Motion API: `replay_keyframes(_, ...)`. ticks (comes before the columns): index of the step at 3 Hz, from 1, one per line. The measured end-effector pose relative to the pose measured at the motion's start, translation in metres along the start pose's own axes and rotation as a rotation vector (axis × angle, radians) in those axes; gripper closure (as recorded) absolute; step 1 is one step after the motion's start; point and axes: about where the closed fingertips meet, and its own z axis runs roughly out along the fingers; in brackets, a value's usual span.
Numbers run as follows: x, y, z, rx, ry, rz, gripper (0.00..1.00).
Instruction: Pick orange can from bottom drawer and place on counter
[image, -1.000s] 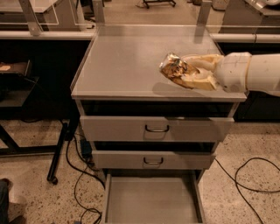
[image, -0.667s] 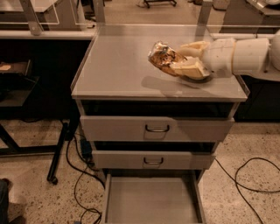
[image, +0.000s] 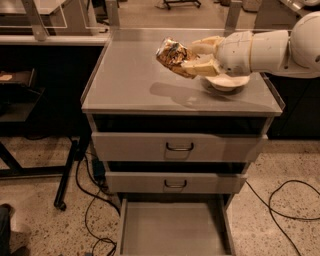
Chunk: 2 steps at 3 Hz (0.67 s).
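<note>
Nearest you, below the counter (image: 130, 80), the bottom drawer (image: 172, 232) stands pulled out. Above the counter's right half, your gripper (image: 187, 59) is clenched around the orange can (image: 170, 52) and holds it off the surface. A white bowl (image: 227, 83) sits on the counter beneath the wrist.

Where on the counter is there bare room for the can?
The counter is bare from its left rim to the middle, and along the front edge. The right side is crowded: the white bowl sits beneath the gripper, which holds the orange can to the left of it.

Crumpled orange can (image: 171, 53) in gripper (image: 188, 56) above counter (image: 132, 82)
</note>
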Motion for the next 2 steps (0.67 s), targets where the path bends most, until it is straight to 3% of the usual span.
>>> replay_keyframes(1, -0.003, -0.006, 0.011, -0.029, 0.010, 0.005, 1.00)
replay_keyframes(2, -0.006, -0.014, 0.034, -0.092, 0.018, 0.010, 1.00)
